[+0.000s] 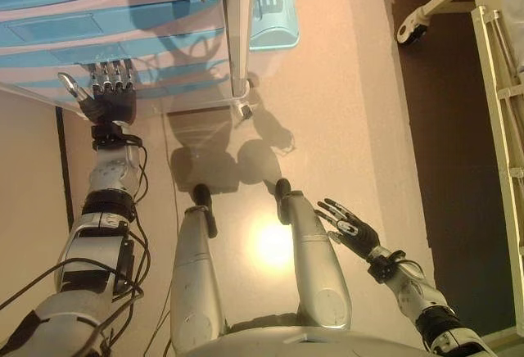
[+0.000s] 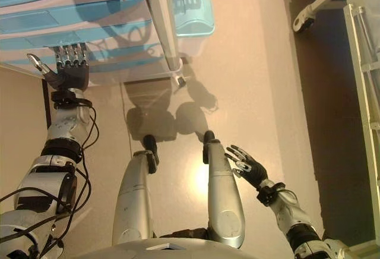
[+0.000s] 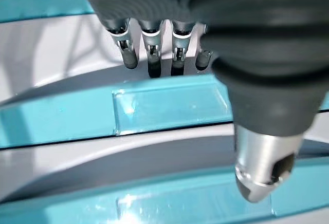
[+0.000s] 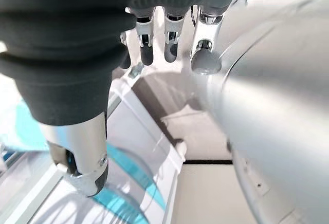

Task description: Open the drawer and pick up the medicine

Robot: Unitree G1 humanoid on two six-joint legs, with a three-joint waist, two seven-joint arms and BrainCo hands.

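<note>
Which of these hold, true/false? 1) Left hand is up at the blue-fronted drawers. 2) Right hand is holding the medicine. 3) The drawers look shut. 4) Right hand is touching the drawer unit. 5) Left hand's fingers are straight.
1) True. The left hand is raised at the drawer unit, its fingers reaching just past a blue drawer front.
2) False. The right hand is open and holds nothing; no medicine shows in any view.
3) True. The blue fronts sit flush in the unit, none pulled out.
4) False. The right hand hangs low beside the robot, well apart from the unit.
5) True. They extend straight, curled round nothing.
</note>
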